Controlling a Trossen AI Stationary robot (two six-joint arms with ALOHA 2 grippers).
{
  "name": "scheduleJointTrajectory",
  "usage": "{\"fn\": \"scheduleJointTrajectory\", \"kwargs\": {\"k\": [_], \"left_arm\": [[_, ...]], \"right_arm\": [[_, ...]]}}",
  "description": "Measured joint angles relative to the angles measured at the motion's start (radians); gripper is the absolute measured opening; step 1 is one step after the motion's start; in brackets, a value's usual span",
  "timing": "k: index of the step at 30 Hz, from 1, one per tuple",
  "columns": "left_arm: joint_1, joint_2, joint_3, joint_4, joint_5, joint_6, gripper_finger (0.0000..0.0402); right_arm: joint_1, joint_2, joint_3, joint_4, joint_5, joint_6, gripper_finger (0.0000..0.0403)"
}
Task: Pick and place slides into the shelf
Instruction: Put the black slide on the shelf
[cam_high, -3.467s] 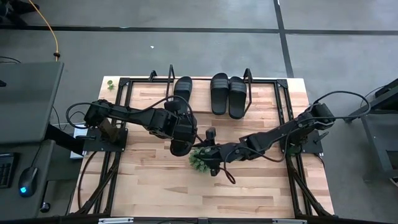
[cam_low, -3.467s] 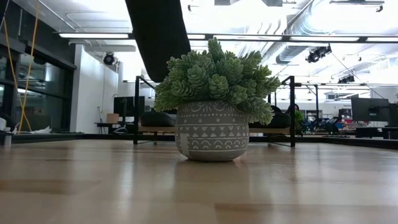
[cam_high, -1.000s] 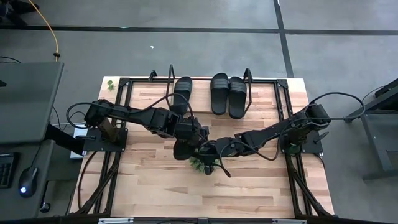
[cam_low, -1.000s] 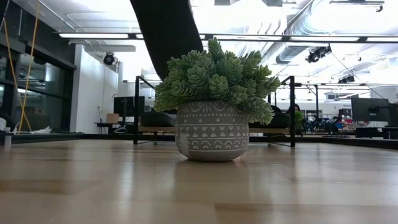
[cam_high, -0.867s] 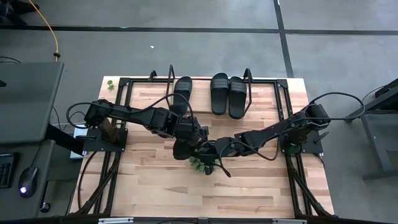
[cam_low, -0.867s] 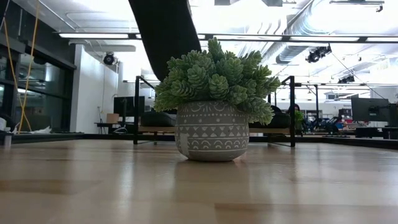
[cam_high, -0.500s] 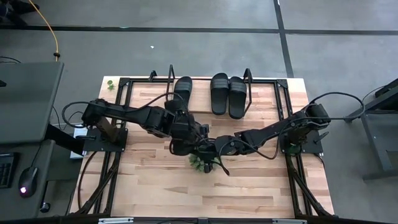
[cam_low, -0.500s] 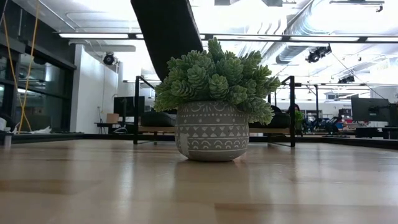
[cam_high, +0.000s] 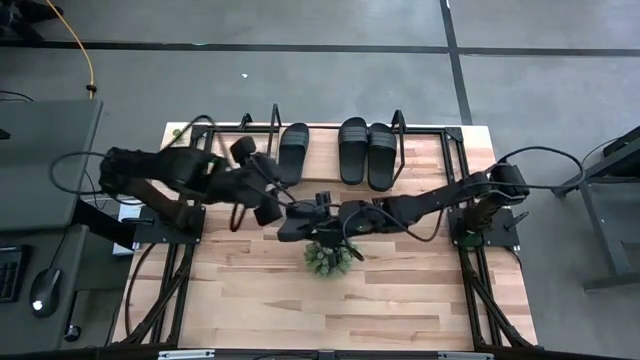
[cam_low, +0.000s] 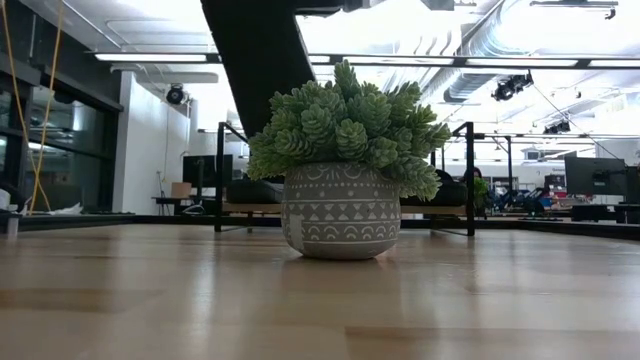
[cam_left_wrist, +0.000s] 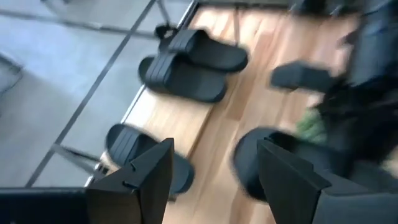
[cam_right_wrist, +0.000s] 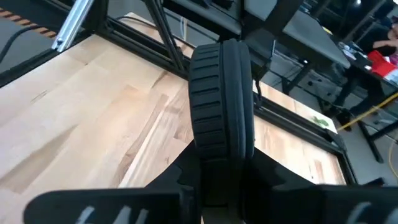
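While the right hand (cam_right_wrist: 217, 180) is clamping the fourth slide (cam_right_wrist: 222, 99) edge-up over the tabletop (cam_high: 400, 300) beside the plant (cam_high: 326, 256), the left hand (cam_left_wrist: 211, 180) is hanging released; best keeping that grip firm and aiming for the shelf (cam_high: 322, 150) gap between the parked slides (cam_high: 355, 150).

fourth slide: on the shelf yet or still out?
Out. The right claw is shut on the fourth slide, held on edge above the table. Three slides lie on the shelf.
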Motion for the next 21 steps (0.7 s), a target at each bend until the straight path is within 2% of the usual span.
{"fn": "scheduleJointTrajectory", "kwargs": {"k": [5, 11, 17, 21], "left_arm": [[-0.067, -0.067, -0.024, 0.052, -0.003, 0.002, 0.0204], [-0.139, -0.120, -0.125, 0.121, -0.038, 0.010, 0.0199], [-0.153, -0.203, -0.299, 0.235, -0.068, 0.012, 0.0198], [-0.152, -0.290, -0.462, 0.373, -0.065, 0.044, 0.0198]], "right_arm": [[-0.068, -0.003, 0.000, 0.002, -0.059, -0.041, 0.0052], [-0.168, -0.047, 0.000, -0.005, -0.242, -0.019, 0.0052], [-0.255, -0.086, 0.000, -0.012, -0.399, 0.052, 0.0052], [-0.274, -0.092, -0.026, -0.008, -0.431, 0.045, 0.0052]]}}
